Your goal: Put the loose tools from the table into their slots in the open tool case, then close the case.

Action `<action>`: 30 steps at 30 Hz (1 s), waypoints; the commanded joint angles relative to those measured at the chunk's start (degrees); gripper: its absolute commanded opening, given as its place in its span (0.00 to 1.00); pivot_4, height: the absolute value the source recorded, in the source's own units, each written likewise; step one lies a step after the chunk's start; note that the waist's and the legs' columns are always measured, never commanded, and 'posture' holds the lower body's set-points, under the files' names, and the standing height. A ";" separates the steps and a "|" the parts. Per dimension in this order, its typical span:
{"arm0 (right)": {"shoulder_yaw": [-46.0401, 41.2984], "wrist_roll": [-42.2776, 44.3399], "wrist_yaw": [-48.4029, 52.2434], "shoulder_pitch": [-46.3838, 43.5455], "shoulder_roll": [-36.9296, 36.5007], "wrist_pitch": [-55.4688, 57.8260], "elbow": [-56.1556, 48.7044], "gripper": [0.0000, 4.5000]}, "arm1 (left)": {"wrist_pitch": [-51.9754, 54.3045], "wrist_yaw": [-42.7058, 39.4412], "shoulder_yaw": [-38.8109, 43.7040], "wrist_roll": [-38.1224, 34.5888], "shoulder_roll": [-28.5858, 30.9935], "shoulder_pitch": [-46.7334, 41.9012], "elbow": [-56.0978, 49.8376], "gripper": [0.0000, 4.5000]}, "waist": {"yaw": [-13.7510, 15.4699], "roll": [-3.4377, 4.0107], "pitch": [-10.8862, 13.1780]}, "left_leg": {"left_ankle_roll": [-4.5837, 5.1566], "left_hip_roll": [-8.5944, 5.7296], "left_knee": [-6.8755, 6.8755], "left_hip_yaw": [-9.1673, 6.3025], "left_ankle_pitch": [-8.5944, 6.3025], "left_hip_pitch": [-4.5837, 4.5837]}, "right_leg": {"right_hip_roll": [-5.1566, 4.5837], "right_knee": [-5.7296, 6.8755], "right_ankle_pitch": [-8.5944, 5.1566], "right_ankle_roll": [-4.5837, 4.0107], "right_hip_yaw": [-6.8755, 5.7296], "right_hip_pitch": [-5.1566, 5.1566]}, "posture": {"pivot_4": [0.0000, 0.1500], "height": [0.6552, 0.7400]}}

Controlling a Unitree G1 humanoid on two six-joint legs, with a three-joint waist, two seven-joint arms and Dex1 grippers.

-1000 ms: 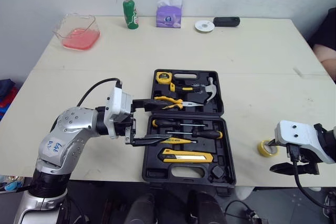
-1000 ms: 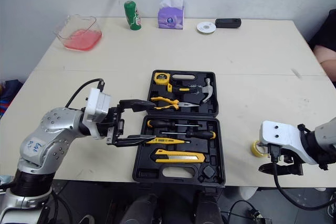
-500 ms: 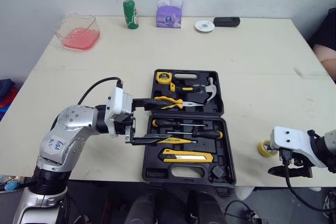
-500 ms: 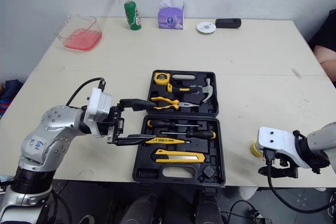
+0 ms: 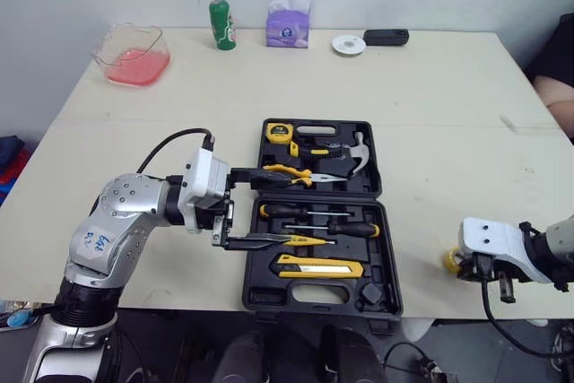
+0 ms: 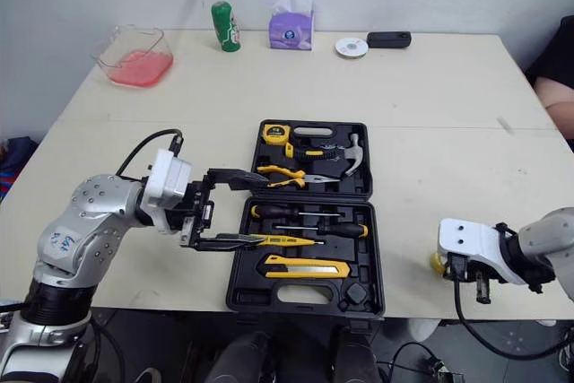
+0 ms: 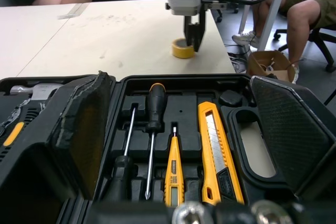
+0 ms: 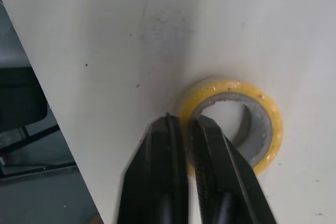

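Note:
The black tool case (image 5: 260,298) lies open at the table's middle front, holding a tape measure (image 5: 279,130), hammer (image 5: 359,154), pliers (image 5: 291,172), screwdrivers (image 5: 332,226) and a yellow utility knife (image 5: 320,265). My left gripper (image 5: 273,208) hovers open over the case's left side, one finger above the pliers and one by the yellow tester pen, with nothing held. A yellow tape roll (image 8: 270,129) lies flat near the table's front right edge. My right gripper (image 8: 188,121) points down onto it, its two fingers pinched on the roll's wall, one outside and one inside the ring (image 7: 181,50).
Along the back edge stand a pink-filled clear container (image 5: 134,56), a green can (image 5: 219,24), a purple tissue box (image 5: 289,24), a white disc (image 5: 348,44) and a black device (image 5: 387,37). A person's arm (image 5: 556,100) shows at the far right. The table's front edge runs just beside the tape roll.
My right gripper has tilted down onto the tape roll and closed from open onto its wall. The left arm has stayed almost still.

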 commanded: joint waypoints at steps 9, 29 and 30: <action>-1.24 7.79 5.86 -8.45 -1.16 2.22 -10.04 0.01 | -0.24 -3.46 0.24 -2.66 0.91 0.54 -1.61 1.00 | -0.19 0.01 0.01 | -0.02 0.06 0.00 -0.02 -0.01 -0.01 | -0.01 0.01 0.00 -0.01 0.01 -0.01 | 1.00 1.00; 19.98 7.84 7.16 -22.09 7.55 7.18 -22.17 0.01 | -0.72 -4.96 0.11 -1.48 4.23 5.96 -4.28 1.00 | -0.12 -0.07 -0.01 | 0.00 0.04 0.08 -0.06 -0.06 -0.05 | -0.09 -0.02 0.00 -0.01 0.00 -0.03 | 1.00 1.00; 20.33 8.08 7.05 -22.56 8.03 8.06 -21.76 0.01 | -0.68 -4.78 0.12 -1.50 4.31 6.07 -4.33 1.00 | -0.10 -0.08 -0.02 | 0.01 0.03 0.08 -0.07 -0.06 -0.05 | -0.09 -0.02 0.00 -0.01 0.00 -0.03 | 1.00 1.00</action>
